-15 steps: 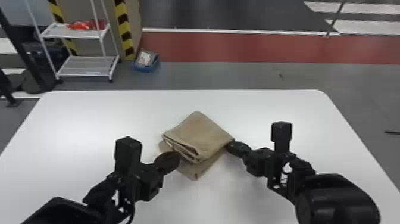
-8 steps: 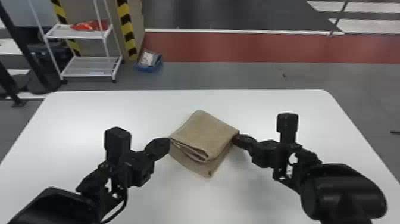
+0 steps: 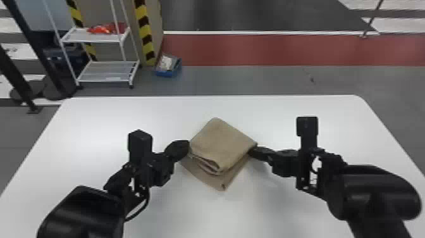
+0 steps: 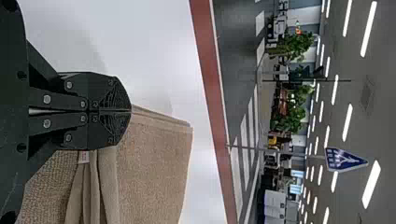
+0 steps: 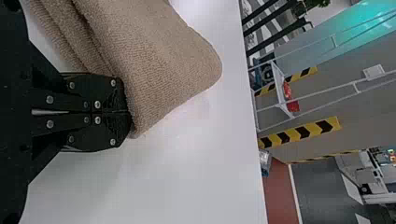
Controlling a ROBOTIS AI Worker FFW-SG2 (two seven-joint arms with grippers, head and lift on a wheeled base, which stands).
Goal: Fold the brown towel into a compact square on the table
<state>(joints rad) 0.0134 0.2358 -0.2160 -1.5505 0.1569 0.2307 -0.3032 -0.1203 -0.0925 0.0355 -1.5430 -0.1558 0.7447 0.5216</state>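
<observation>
Grey floor point(image 3: 332, 80) stretches out behind everything, crossed by a dull red band point(image 3: 284, 50). In front of it spreads the white tabletop point(image 3: 126, 114), smooth and round-cornered at its far edge. A white wheeled rack point(image 3: 107, 76) with two shelves in sight stands on the floor beyond, over to the left, and a blue container point(image 3: 167, 74) sits on the floor just beside it.

The brown towel point(image 3: 224, 139) lies around the middle of the tabletop, between the two grippers, folded in layers and turned like a diamond. Its upper square sits over a lower layer that juts out on the near side, and the folded edges there gape a little.

The left gripper point(image 3: 187, 147) touches the towel's left corner, and the right gripper point(image 3: 252, 152) its right corner. Each one's fingers are closed together, tip against tip, right at the cloth; I cannot tell whether any of it is pinched.

Smallest is a pale label point(image 4: 83, 157) on the towel's layered edge, beside the left gripper's fingers.
</observation>
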